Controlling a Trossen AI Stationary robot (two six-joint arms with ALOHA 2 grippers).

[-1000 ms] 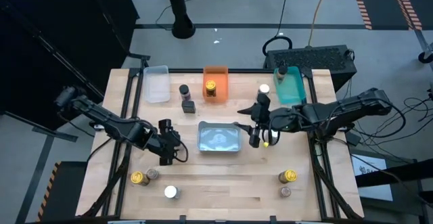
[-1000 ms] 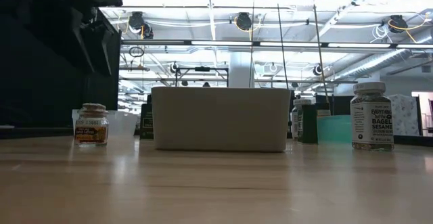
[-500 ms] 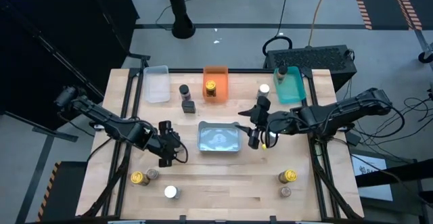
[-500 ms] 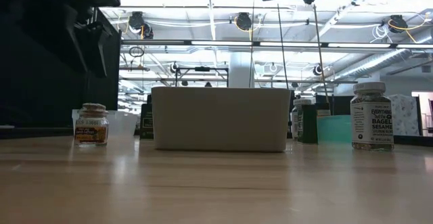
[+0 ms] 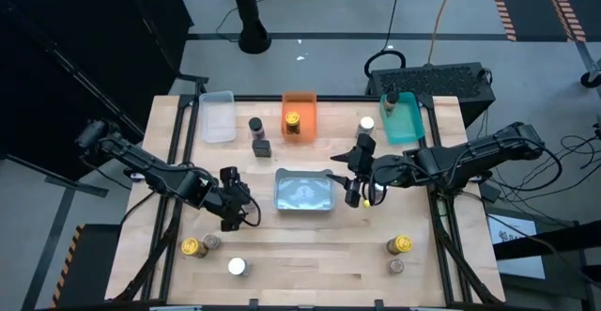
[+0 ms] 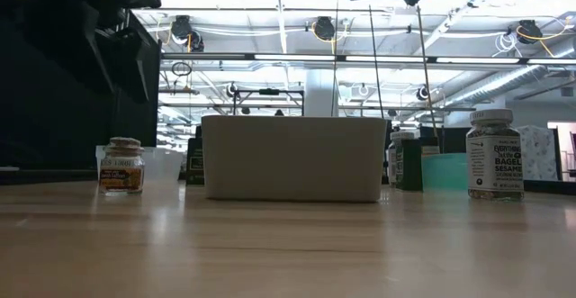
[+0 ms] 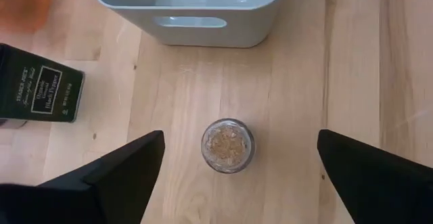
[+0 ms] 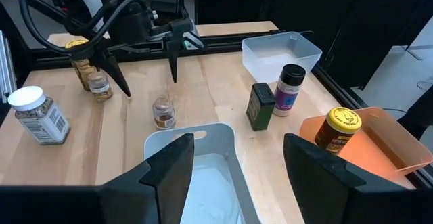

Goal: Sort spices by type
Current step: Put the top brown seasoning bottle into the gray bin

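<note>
My left gripper is open and points down over a small clear jar of brown spice. Its fingers stand on either side of the jar, apart from it; the right wrist view also shows the left gripper and the jar. My right gripper is open and empty over the right end of the grey bin. Other jars stand upright: a gold-lidded one in the orange bin, a dark-lidded one, a white-lidded one, and one in the teal bin.
A black tin stands beside the dark-lidded jar. A clear bin sits at the far left. Gold, brown and white-lidded jars stand near left. Gold and brown jars stand near right.
My right gripper has sunk a little over the grey bin; in the low view its dark shape reaches farther down from the top edge. The jars and bins have kept their places.
</note>
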